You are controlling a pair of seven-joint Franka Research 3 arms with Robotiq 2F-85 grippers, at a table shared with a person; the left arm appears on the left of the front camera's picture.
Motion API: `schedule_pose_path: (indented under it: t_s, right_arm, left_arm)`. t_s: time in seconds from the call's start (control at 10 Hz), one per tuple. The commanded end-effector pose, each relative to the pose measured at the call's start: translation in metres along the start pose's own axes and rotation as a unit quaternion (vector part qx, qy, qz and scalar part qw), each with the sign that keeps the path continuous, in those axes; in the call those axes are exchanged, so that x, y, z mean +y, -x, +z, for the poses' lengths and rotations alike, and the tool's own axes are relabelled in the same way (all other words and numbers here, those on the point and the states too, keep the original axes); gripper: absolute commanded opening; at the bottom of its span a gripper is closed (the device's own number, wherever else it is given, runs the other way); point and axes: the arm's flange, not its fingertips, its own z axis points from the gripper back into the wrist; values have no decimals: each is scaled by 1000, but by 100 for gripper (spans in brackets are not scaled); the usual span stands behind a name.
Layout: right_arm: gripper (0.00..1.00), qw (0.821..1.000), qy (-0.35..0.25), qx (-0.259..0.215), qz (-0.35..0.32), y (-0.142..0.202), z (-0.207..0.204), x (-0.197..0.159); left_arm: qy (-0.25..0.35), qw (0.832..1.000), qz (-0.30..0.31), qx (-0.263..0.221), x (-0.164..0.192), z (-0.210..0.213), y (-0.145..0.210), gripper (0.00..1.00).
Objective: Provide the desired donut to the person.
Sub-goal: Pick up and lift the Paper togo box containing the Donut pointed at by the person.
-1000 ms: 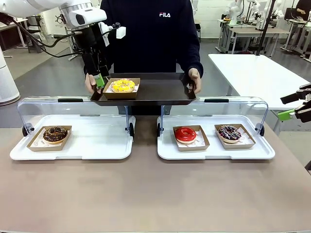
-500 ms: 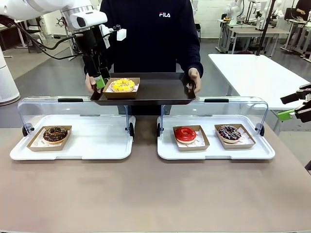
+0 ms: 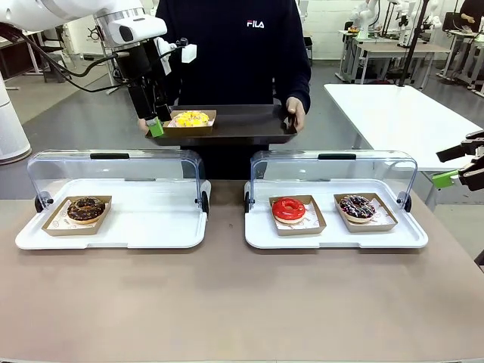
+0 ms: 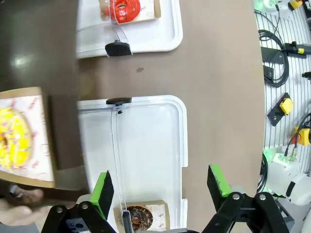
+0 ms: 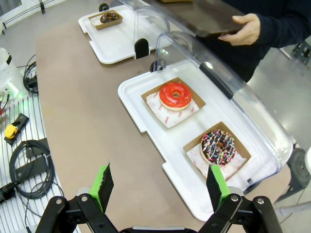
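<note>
The person [image 3: 234, 53] stands at the far side in a black sweatshirt, holding a dark serving tray [image 3: 249, 121] with both hands. A yellow-glazed donut [image 3: 190, 119] in a cardboard tray rests on its left end and also appears as the yellow donut [image 4: 12, 138]. My left gripper [image 3: 157, 122] hangs open just left of that donut's box, holding nothing. Seen from its wrist, the left gripper [image 4: 160, 184] has wide-spread fingers over the left case. My right gripper [image 3: 454, 165] is open off the table's right edge; the right gripper [image 5: 160, 187] is empty.
Two white display trays with raised clear lids sit on the brown table. The left tray [image 3: 151, 219] holds a chocolate donut [image 3: 85, 209]. The right tray [image 3: 325, 238] holds a red donut [image 3: 289, 209] and a dark sprinkled donut [image 3: 357, 206]. The table's near half is bare.
The person has raised the dark tray with the yellow donut and drawn it back toward their body. My left gripper stays open near its left end; the right arm is still.
</note>
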Motion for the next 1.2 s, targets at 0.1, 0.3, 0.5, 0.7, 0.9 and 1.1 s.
schedule_pose_path:
  t_s: [0.1, 0.3, 0.5, 0.7, 0.9, 1.1]
  right_arm:
    - [100, 1000, -6, -17, 4, 0, -2, -2]
    - [100, 1000, -6, -17, 4, 0, -2, -2]
    - [100, 1000, -6, -17, 4, 0, -2, -2]
    - [100, 1000, -6, -17, 4, 0, -2, -2]
    - [100, 1000, -6, -17, 4, 0, -2, -2]
    - [100, 1000, -6, -17, 4, 0, -2, -2]
  left_arm:
    - [-4, 1000, -1, 3, 0, 3, 0, 100]
    - [0, 1000, 0, 0, 0, 0, 0, 100]
    - [37, 998, 24, -36, -62, 11, 48, 100]
    - [-6, 991, 63, -114, -112, 8, 113, 100]
    - [-56, 975, 106, -188, -152, -8, 171, 100]
    - [-122, 951, 150, -240, -187, -23, 212, 100]
